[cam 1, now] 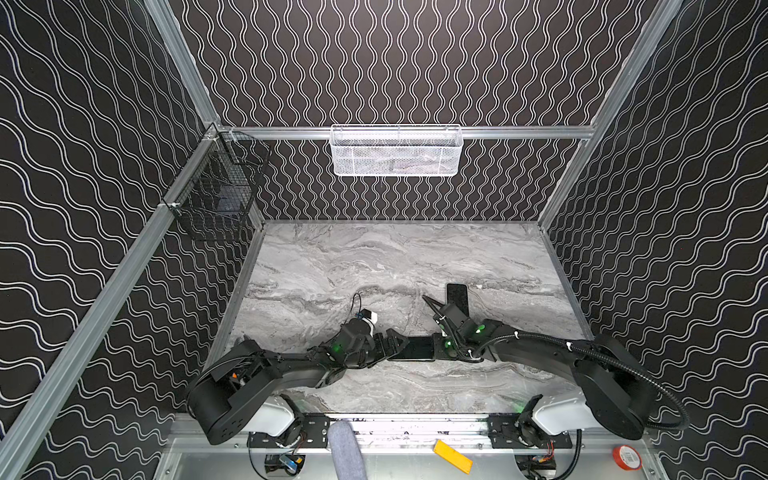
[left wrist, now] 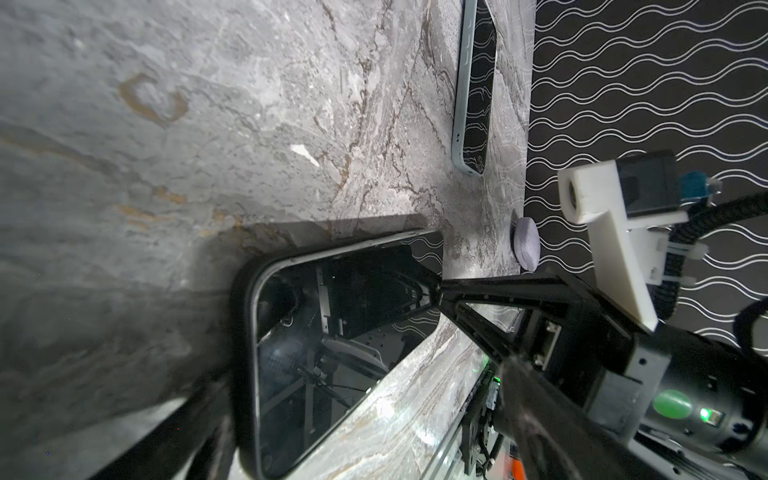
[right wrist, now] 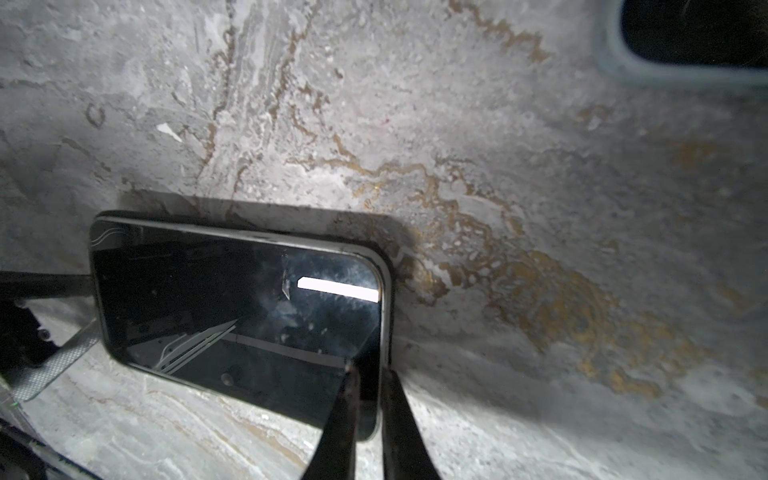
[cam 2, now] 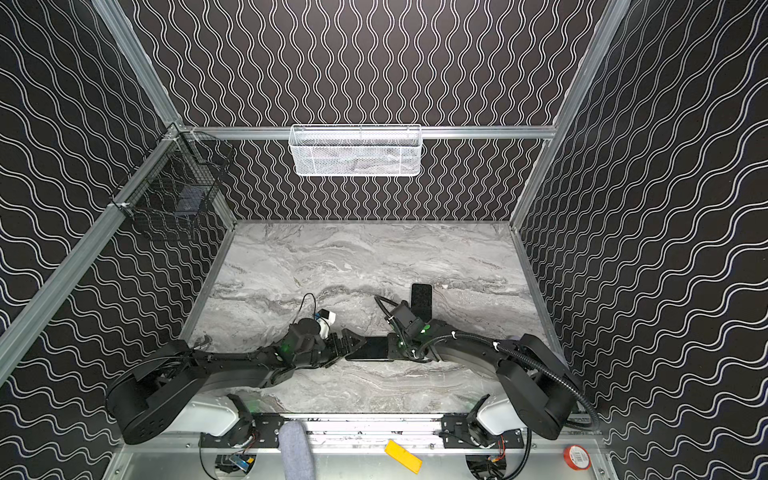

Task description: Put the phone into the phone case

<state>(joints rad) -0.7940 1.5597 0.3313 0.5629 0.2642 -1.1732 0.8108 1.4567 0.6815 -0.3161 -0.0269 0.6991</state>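
Near centre in both top views: phone (cam 1: 413,349), my left gripper (cam 1: 397,345) wide at its left end; another phone farther right. Left wrist: phone case around phone. Right wrist: right gripper (right wrist: 369,376) pinches phone's end. I'd say grasp step; next press phone into phone case.

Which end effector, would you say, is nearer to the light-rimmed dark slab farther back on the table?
Right. The right end effector pinches one end of the phone, just short of the slab; the left end effector stands open at the phone's other end.
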